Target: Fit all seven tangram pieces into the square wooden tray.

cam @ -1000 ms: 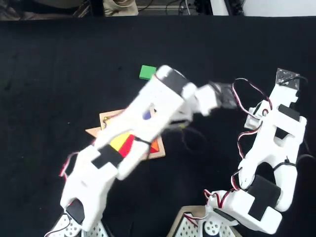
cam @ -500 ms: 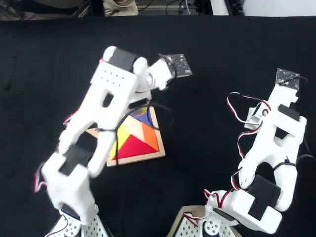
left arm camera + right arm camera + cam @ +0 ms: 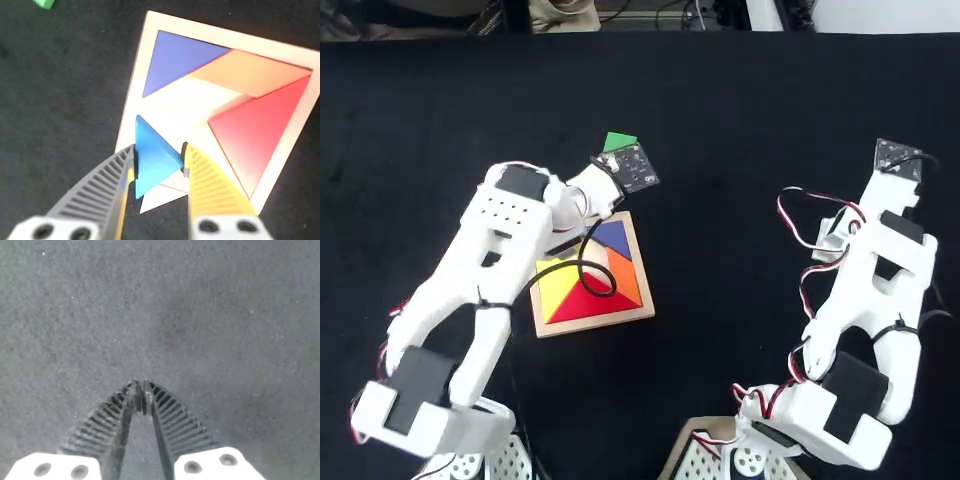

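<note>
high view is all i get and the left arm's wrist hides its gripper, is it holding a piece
Observer: Yes, the left gripper is shut on a blue triangle.
Operator: where's that piece relative to the tray
Observer: It hangs over the rim of the wooden tray, on the side where the purple triangle lies.
Operator: and the right gripper, anything in it
Observer: No, the right gripper is shut with nothing in it, over bare black cloth.

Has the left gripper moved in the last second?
Yes. In the high view the left gripper, holding the blue triangle, swung left from right of the green piece to beside it, over the wooden tray.
</note>
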